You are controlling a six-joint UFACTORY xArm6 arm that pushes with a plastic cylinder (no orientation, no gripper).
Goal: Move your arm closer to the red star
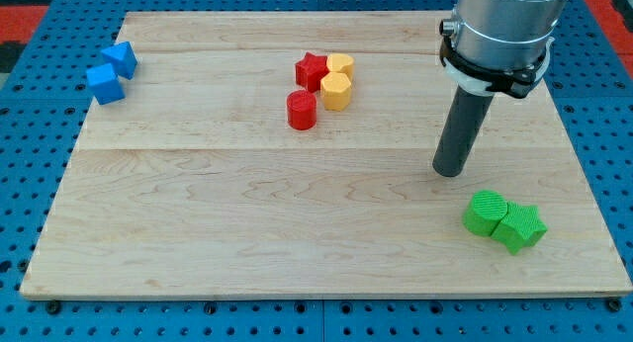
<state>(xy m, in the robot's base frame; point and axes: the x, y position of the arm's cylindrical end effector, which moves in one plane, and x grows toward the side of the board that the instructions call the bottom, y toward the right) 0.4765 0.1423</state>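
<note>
Pale wood tabletop [247,223] carries all blocks; landmark for placement is the red star [311,71], which sits near the view's top, slightly left of centre. Touching the star on its right: two yellow blocks [337,81], one stacked behind the other in view, shape roughly hexagonal. Just below the star: red cylinder [302,111], close, contact uncertain. Far left of the star: two blue blocks [111,72], side by side. My tip [449,171] rests on the wood well to the right of and below the star, apart from every block. Two green blocks [504,219] lie beyond the tip, further right and lower, touching each other. No jaws on this rig: plain rod, holding nothing.
</note>
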